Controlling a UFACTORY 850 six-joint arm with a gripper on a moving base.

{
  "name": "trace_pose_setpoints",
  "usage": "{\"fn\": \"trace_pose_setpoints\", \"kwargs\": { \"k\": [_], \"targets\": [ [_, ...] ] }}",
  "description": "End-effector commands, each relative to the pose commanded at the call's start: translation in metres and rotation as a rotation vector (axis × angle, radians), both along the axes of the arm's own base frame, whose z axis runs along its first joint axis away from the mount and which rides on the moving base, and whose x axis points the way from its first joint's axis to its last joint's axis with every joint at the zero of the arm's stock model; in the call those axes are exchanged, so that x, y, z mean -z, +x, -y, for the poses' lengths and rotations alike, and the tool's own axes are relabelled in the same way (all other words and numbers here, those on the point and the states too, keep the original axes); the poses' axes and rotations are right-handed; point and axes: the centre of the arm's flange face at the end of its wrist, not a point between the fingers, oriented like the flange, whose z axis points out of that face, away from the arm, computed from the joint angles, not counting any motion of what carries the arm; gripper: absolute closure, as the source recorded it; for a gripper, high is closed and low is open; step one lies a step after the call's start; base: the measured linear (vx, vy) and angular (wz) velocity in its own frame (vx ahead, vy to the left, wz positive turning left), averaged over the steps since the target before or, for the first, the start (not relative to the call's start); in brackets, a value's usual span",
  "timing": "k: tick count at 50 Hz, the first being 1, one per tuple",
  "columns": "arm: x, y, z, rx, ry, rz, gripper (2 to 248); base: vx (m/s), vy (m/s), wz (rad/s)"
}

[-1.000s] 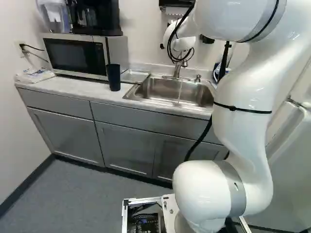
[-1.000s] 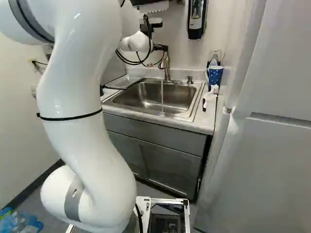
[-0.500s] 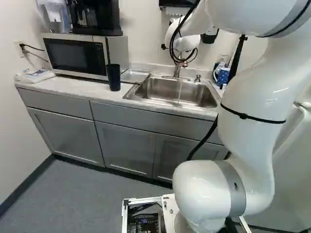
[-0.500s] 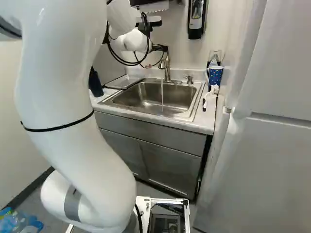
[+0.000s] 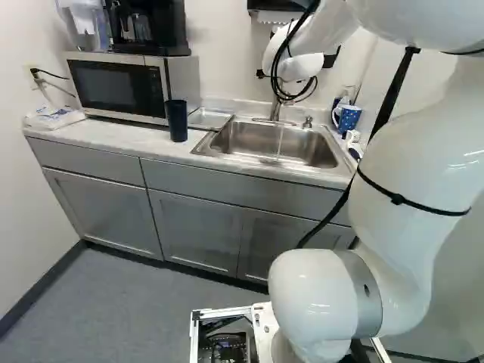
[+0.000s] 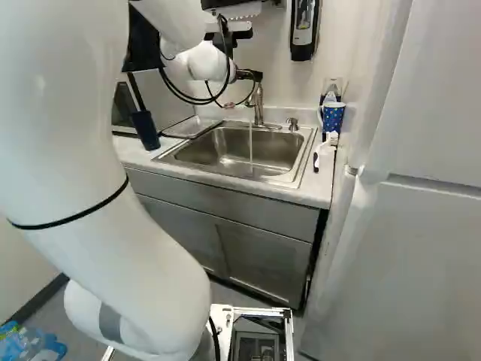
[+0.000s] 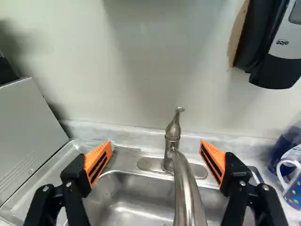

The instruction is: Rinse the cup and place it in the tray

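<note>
Faucet [image 7: 186, 188] runs, presumably for rinsing. Gripper [image 7: 156, 143] straddles it, fingers spread, likely for lever [image 7: 174, 123] access. Dark tumbler [image 5: 176, 121] upright at sink [image 5: 249, 140] 9 o'clock, handy for tray [image 5: 208, 119].

The mug [image 6: 332, 116] is blue with multicoloured dots.

Pale walls [image 5: 23, 204] meet grey floor [image 5: 106, 310] at dark baseboard [image 5: 38, 286]; grey cabinets [image 5: 195, 231] carry a pale countertop [image 5: 106, 138].
</note>
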Motion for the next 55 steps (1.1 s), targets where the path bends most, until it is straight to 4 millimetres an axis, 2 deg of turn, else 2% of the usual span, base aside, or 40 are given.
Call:
{"fn": "trace_pose_setpoints", "kwargs": {
  "k": [34,55],
  "targets": [
    [0.004,-0.069,0.015,0.048,0.004,-0.026,3,0.000,0.000,0.000],
    [0.015,-0.088,0.014,0.049,0.023,-0.142,3,0.000,0.000,0.000]
  ]
}}
